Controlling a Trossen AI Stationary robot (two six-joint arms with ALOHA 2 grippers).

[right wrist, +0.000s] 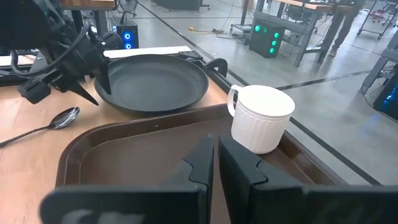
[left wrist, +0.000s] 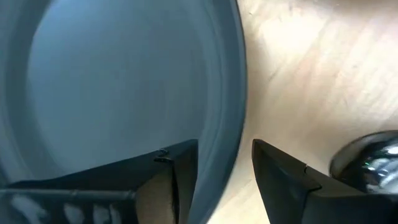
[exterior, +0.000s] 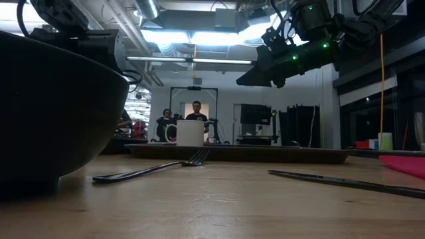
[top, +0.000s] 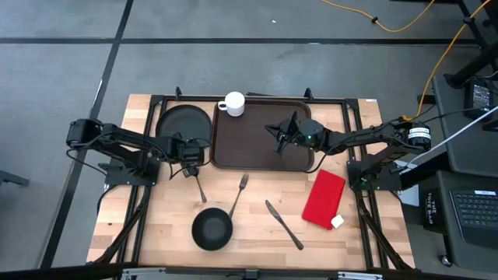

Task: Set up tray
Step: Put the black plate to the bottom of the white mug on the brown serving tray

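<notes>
The dark brown tray (top: 261,152) lies at the table's far middle, with a white mug (top: 233,103) standing in its far left corner. A round black plate (top: 184,124) rests on the table just left of the tray. My left gripper (left wrist: 222,146) is open at the plate's near right rim (left wrist: 217,155), pointing steeply down. One finger stands over the plate's inside and the other outside the rim. My right gripper (right wrist: 214,149) hangs shut above the middle of the tray (right wrist: 143,149), nearly level, holding nothing. My left gripper's fingers (left wrist: 273,165) straddle the plate's near right rim from above. A gap shows between the rim and the outer finger. Whether the inner finger touches the plate I cannot tell.
A spoon (top: 198,183), a fork (top: 239,194) and a knife (top: 284,224) lie on the wood near the tray's front. A small black bowl (top: 212,230) sits near the front edge. At the right lies a red napkin (top: 324,199). People stand in the room far behind the table.
</notes>
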